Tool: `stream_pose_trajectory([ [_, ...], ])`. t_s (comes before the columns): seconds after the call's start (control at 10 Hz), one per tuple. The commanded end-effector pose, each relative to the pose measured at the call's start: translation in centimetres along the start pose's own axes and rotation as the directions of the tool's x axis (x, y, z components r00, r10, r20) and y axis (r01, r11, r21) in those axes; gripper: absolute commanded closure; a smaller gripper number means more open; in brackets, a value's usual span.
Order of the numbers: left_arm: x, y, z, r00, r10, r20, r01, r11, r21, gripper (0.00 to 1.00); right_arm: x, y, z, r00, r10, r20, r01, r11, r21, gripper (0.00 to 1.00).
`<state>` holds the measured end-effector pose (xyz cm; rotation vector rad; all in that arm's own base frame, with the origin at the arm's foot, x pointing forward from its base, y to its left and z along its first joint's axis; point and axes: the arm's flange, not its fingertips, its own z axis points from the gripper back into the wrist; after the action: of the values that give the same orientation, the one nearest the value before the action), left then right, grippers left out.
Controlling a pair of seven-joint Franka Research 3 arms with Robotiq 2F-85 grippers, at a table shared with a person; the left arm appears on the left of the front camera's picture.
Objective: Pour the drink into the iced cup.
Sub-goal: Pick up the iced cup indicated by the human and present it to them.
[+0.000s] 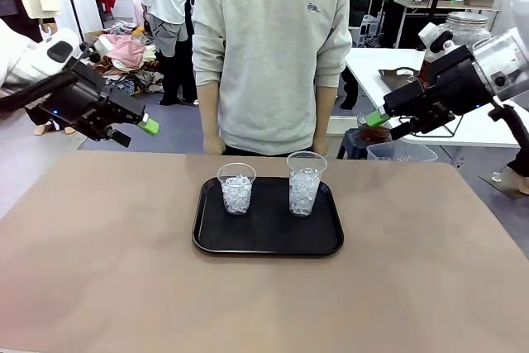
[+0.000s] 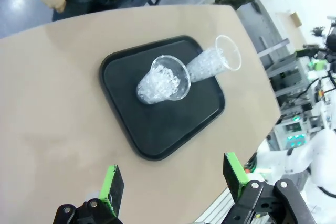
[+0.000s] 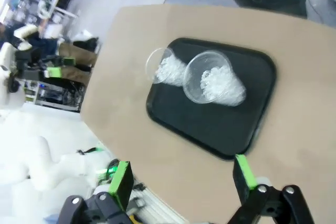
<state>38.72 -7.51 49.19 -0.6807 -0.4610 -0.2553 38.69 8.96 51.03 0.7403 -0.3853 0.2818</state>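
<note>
Nothing poured yet. On the black tray (image 1: 207,237), mid-table, the left cup (image 1: 236,189) and right cup (image 1: 305,183) hold ice only, no amber liquid (the whole pour remains). Left gripper (image 1: 136,131) and right gripper (image 1: 384,124) hover raised at either side, jaws apart, empty. A person (image 1: 273,55) stands beyond.

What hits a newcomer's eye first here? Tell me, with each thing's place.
A black tray sits in the middle of the table with two clear cups of ice on it, the left cup and the right cup. The left gripper and right gripper hang open at either side, flanking a person in a grey sweatshirt at the far edge.
</note>
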Motion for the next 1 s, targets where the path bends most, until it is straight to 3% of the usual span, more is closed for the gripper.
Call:
stream_pose_trajectory([
  [0.0, 1.6, 1.2, 0.8, 0.988, 0.154, 0.034, -0.149, 0.982, -0.119, 0.00, 2.5, -0.7, 1.1, 0.975, -0.221, -0.023, 0.222, 0.968, 0.118, 0.00],
  [0.2, 2.2, 3.6, 1.2, 0.960, 0.279, 0.003, -0.271, 0.936, -0.224, 0.00, 3.1, -2.7, 2.2, 0.943, -0.327, -0.058, 0.332, 0.918, 0.217, 0.00],
  [0.5, 2.1, 7.2, 0.5, 0.933, 0.342, -0.114, -0.359, 0.853, -0.378, 0.00, 2.8, -6.6, 2.4, 0.910, -0.406, -0.077, 0.409, 0.859, 0.308, 0.00],
  [0.9, 2.4, 10.2, -1.6, 0.869, 0.452, -0.203, -0.492, 0.744, -0.453, 0.00, 2.3, -11.4, 0.7, 0.845, -0.521, -0.125, 0.523, 0.752, 0.401, 0.00],
])
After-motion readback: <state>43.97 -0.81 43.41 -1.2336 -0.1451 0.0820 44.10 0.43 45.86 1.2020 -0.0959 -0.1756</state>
